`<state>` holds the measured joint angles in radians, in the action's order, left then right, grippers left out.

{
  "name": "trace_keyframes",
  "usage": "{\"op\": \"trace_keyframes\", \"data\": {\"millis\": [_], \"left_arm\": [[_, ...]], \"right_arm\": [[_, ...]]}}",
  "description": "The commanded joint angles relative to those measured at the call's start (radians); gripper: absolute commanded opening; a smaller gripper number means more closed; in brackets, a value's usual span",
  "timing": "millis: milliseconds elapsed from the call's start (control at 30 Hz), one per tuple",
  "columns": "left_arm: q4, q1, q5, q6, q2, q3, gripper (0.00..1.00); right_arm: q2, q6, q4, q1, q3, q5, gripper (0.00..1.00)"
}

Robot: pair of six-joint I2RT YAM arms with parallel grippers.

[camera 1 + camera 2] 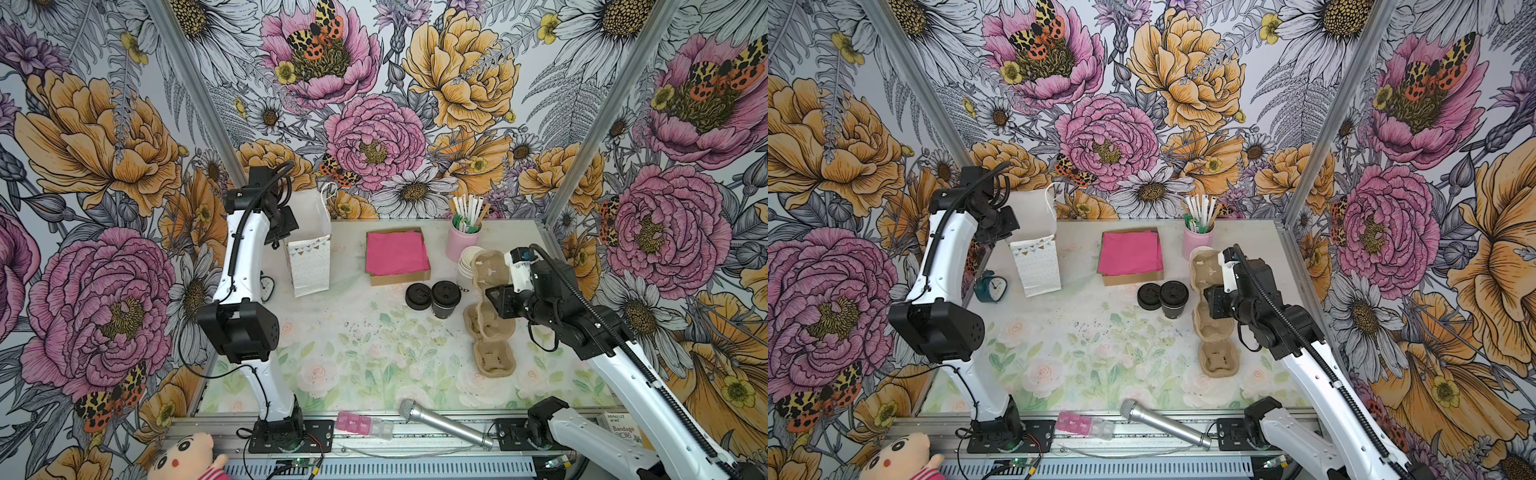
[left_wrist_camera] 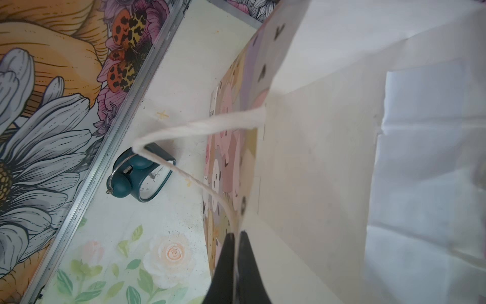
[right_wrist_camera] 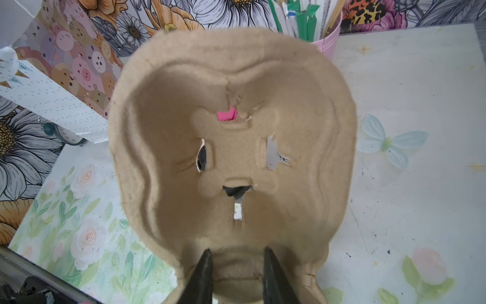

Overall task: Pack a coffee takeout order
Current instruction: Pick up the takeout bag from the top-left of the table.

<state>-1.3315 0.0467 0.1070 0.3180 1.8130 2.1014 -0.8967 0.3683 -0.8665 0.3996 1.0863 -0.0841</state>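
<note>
Prep step, I'd judge: left gripper (image 2: 236,238) is pressed shut on the paper bag's rope handle; right gripper (image 3: 236,259) pinches the pulp carrier (image 3: 289,92) — wells empty. Bag interior looks empty too. Next move prob. needs the carrier level thru the bag mouth. Pink napkin (image 1: 397,252) lies in its cardboard tray (image 1: 399,277), black lid (image 1: 417,296) on the table (image 1: 353,340), white cup (image 1: 468,257) just behind the carrier.

Lab robot booth: floral-print walls (image 1: 457,83), aluminium frame (image 1: 200,95), base rail (image 1: 208,428).
</note>
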Motion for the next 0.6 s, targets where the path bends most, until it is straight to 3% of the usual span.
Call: {"op": "trace_keyframes", "data": {"millis": [0, 167, 333, 567], "left_arm": [[0.079, -0.051, 0.065, 0.036, -0.156, -0.114, 0.0], [0.324, -0.161, 0.09, 0.099, -0.422, -0.455, 0.0], [0.454, -0.375, 0.317, 0.131, -0.614, -0.69, 0.0], [0.666, -0.649, 0.548, 0.211, -0.825, -1.016, 0.0]], "right_arm": [[0.042, 0.025, 0.065, 0.014, 0.048, -0.051, 0.17], [0.08, 0.095, 0.121, 0.039, 0.077, -0.063, 0.15], [0.08, 0.158, 0.163, 0.109, 0.123, -0.054, 0.13], [0.036, 0.196, 0.253, 0.337, 0.163, 0.083, 0.12]]}}
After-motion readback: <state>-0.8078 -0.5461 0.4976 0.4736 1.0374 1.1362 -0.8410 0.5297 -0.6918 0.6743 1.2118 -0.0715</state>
